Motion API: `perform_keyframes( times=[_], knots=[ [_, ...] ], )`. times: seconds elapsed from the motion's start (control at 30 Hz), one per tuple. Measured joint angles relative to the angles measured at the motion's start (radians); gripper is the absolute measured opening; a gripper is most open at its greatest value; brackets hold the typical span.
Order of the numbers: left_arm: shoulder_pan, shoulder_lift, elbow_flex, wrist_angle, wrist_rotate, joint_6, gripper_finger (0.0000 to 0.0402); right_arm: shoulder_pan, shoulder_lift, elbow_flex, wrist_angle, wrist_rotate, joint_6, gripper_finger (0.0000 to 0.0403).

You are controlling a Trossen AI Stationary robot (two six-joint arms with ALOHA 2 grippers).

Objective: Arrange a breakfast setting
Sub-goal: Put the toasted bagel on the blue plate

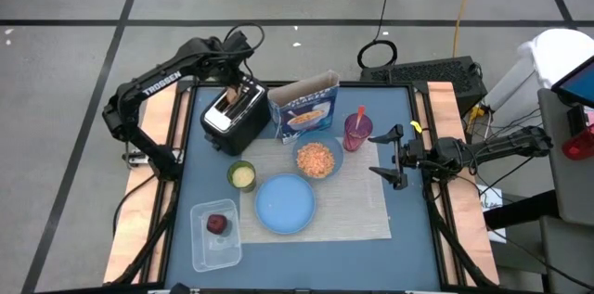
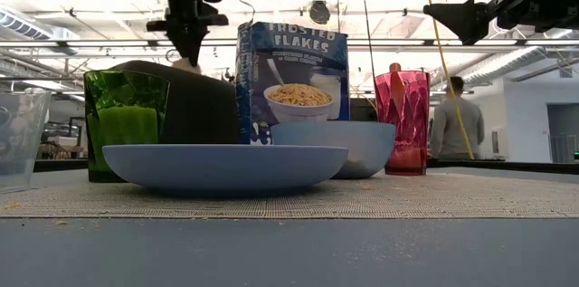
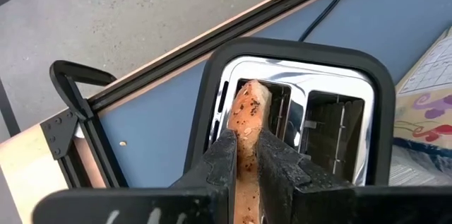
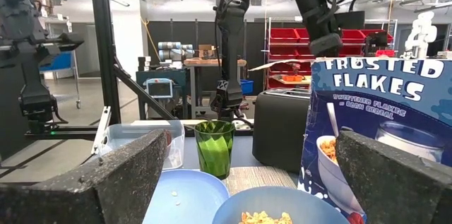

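Observation:
A black and silver toaster (image 1: pixel 236 116) stands at the table's far left. My left gripper (image 3: pixel 246 143) is above it, shut on a browned bagel half over the toaster's slot. On the beige placemat (image 1: pixel 362 210) are the light-blue plate (image 1: pixel 285 203), the blue bowl (image 1: pixel 318 159) with cereal in it, and the purple cup (image 1: pixel 357 130), from which an orange handle (image 1: pixel 361 114) sticks up. The blue cereal box (image 1: pixel 304 108) stands upright behind them. My right gripper (image 1: pixel 394 155) hovers open at the table's right side. My left gripper pinches the bagel half's two faces (image 3: pixel 247 128) between its two fingers, coming steeply from above. The bagel half stands on edge below the fingers, its lower end (image 3: pixel 251 91) at the mouth of one toaster slot. Whether that end still touches the toaster I cannot tell.
A green cup (image 1: pixel 241 175) stands near the toaster. A clear container (image 1: pixel 215 236) holding the dark-red fruit (image 1: pixel 216 224) sits at the near left. A person (image 2: pixel 450 129) stands in the room beyond the table.

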State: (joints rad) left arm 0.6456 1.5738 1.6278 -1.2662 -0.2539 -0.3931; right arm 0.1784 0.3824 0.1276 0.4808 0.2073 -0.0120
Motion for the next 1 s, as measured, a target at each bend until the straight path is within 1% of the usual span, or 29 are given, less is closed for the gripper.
perform_keyframes(
  times=[0.2, 0.37, 0.53, 0.67, 0.8, 0.9, 1.0],
  knots=[
    [-0.001, 0.000, 0.075, -0.060, 0.001, 0.007, 0.0043, 0.000, 0.000, 0.000, 0.000, 0.000, 0.000, 0.0396],
    [-0.012, 0.000, 0.179, -0.127, 0.004, 0.022, 0.0042, 0.000, 0.000, 0.000, 0.000, 0.000, 0.000, 0.0396],
    [-0.036, 0.000, 0.295, -0.200, 0.059, 0.040, 0.0042, 0.000, 0.000, 0.000, 0.000, 0.000, 0.000, 0.0396],
    [-0.073, 0.000, 0.367, -0.239, 0.156, 0.026, 0.0042, 0.000, 0.000, 0.000, 0.000, 0.000, 0.000, 0.0396],
    [-0.136, 0.000, 0.386, -0.254, 0.294, -0.002, 0.0042, 0.000, 0.000, 0.000, 0.000, 0.000, 0.000, 0.0396],
    [-0.202, 0.000, 0.386, -0.255, 0.390, -0.023, 0.0042, 0.000, 0.000, 0.000, 0.000, 0.000, 0.000, 0.0396],
    [-0.292, 0.004, 0.386, -0.247, 0.428, -0.051, 0.0042, 0.000, 0.000, 0.000, 0.000, 0.000, 0.000, 0.0396]
  ],
)
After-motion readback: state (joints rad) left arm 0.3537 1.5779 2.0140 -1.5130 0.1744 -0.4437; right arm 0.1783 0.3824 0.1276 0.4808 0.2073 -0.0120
